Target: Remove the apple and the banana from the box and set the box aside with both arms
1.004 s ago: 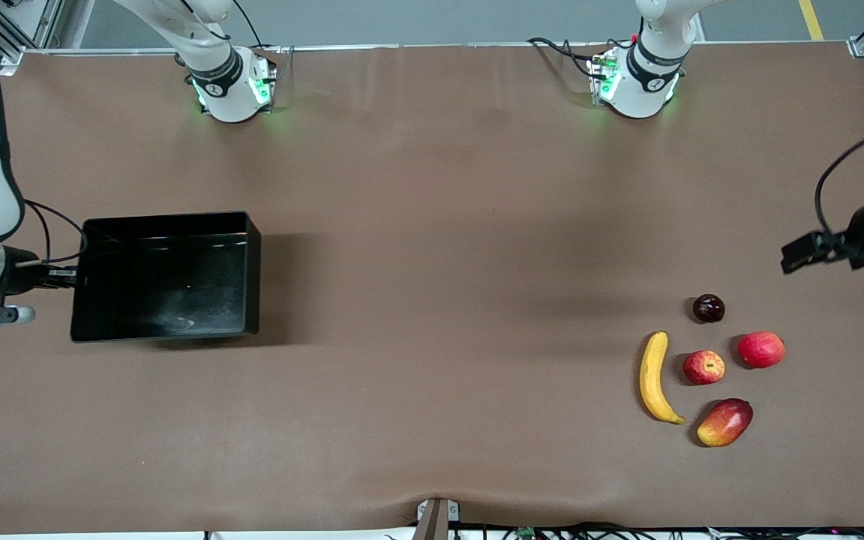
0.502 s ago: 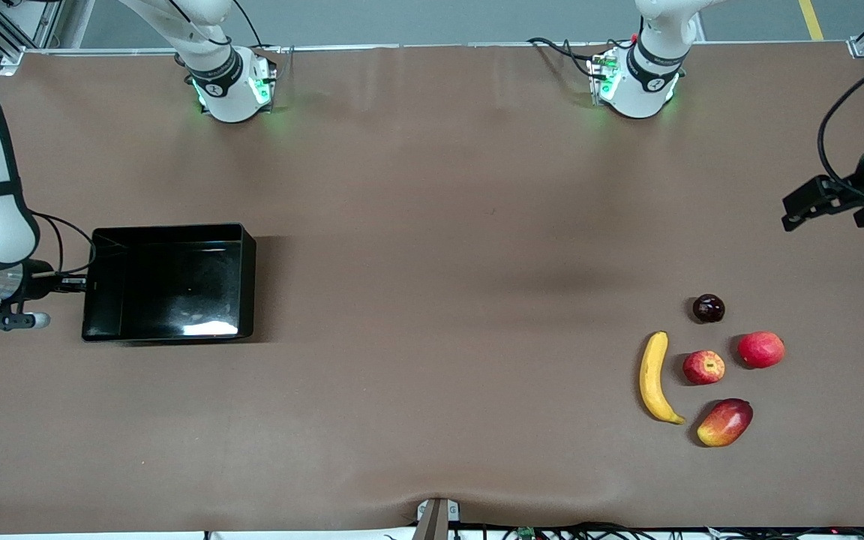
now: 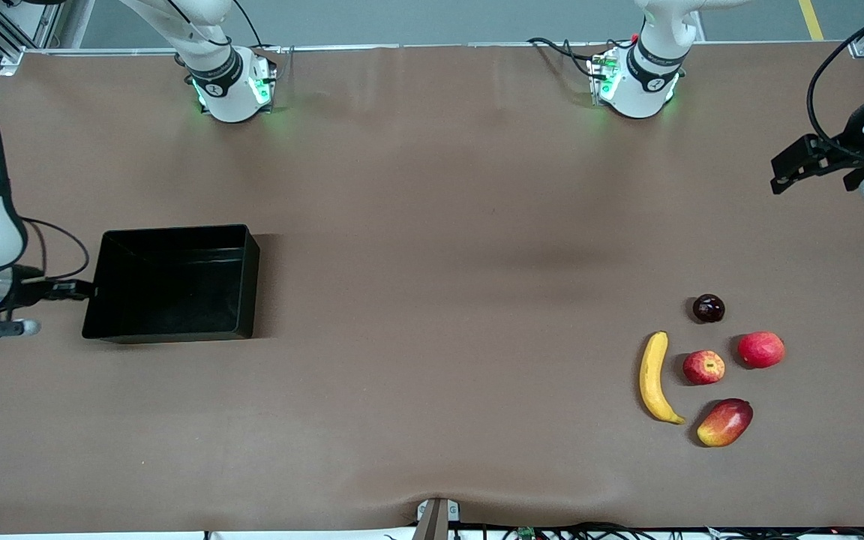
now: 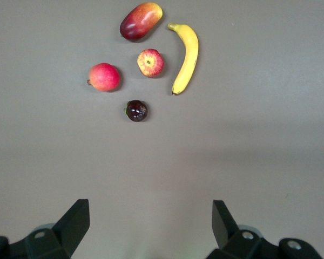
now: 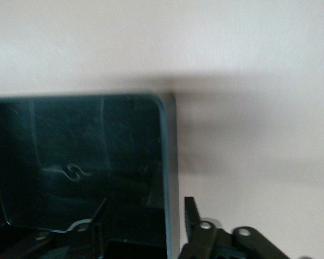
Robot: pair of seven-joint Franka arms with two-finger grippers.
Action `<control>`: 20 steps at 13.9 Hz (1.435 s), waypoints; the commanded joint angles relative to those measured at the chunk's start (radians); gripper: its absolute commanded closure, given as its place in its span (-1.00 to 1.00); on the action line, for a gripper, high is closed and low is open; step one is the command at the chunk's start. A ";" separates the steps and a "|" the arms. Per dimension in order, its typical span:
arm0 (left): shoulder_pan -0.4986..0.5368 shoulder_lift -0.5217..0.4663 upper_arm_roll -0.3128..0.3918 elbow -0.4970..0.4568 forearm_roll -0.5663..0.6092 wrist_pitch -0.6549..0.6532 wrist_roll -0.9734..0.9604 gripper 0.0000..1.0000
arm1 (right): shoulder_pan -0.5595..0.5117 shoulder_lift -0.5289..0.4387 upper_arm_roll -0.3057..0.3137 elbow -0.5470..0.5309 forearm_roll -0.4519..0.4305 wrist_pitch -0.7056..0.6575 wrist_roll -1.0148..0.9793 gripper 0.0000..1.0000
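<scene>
- Right tool (image 3: 87, 288) opening to let go of the end wall of the black tray (image 3: 241, 281) at the right arm's end of the bench (image 3: 432, 247); one finger inside the wall, one finger (image 5: 197, 229) outside, as seen in the right wrist view.
- Tray resting flat on the bench, open side up.
- Left tool (image 3: 781, 174) up in the air over bare bench at the left arm's end, fingers (image 4: 73, 221) spread wide apart, holding nothing.
- Banana (image 3: 655, 377) lying on the bench, well apart from the left tool and much nearer to the front camera than the spot under it.
- Streaked apple (image 3: 703, 367) just beside the banana, not touching.
- Around the apple: plain red fruit (image 3: 761, 349), mango (image 3: 725, 422), dark round fruit (image 3: 708, 308).
- Whole fruit group well apart from the tray.
</scene>
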 commanded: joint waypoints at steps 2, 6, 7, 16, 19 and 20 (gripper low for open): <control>-0.050 -0.061 0.041 -0.057 -0.024 -0.005 0.009 -1.00 | 0.086 -0.008 0.007 0.180 -0.003 -0.073 -0.005 -1.00; -0.102 -0.082 0.107 -0.078 -0.022 -0.005 0.004 -1.00 | 0.193 -0.014 0.007 0.344 -0.123 -0.097 0.003 -1.00; -0.102 -0.082 0.107 -0.077 -0.022 -0.003 0.004 -1.00 | 0.222 -0.017 0.003 0.389 -0.133 -0.122 0.012 -1.00; -0.101 -0.071 0.078 -0.080 -0.025 0.014 -0.003 -1.00 | 0.324 -0.313 0.004 0.385 -0.135 -0.576 0.370 -1.00; -0.100 -0.076 0.076 -0.083 -0.025 0.018 -0.005 -1.00 | 0.324 -0.489 0.004 0.250 -0.136 -0.643 0.370 -1.00; -0.100 -0.076 0.076 -0.083 -0.025 0.020 -0.010 -1.00 | 0.325 -0.525 0.004 0.219 -0.138 -0.653 0.370 -1.00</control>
